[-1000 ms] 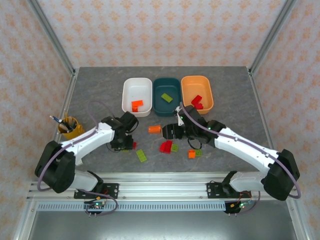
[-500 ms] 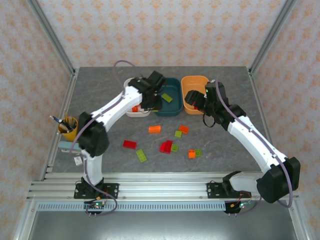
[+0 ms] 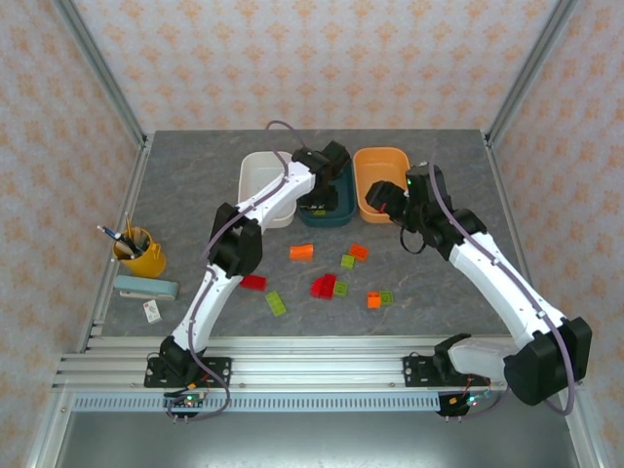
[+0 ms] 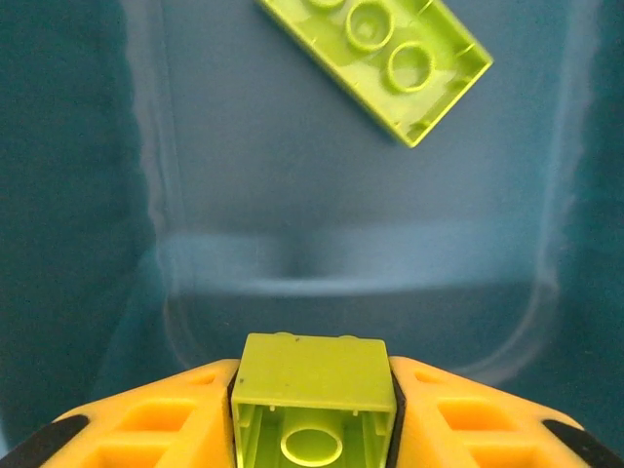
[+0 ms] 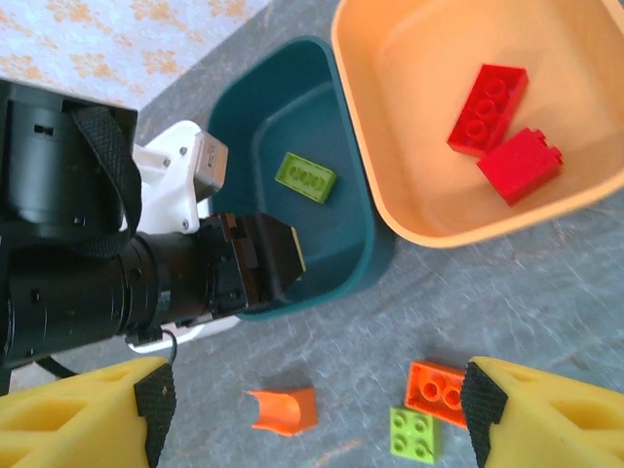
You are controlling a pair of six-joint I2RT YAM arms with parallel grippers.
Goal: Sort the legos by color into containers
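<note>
Over the dark teal bin point(image 4: 244, 224), left gripper point(image 4: 312, 414) clamps a yellow-green brick point(image 4: 310, 375); right gripper point(image 5: 317, 405) stands apart, empty

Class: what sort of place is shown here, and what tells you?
Probably a robotics lab test cell: two robot arms bolted to a metal rail, patterned panels walling a grey table, and the left gripper holding a green brick over the teal bin.

Bins point(image 3: 261, 180) in row at rear; loose bricks point(image 3: 301, 252) on table point(image 3: 195, 175) before them
</note>
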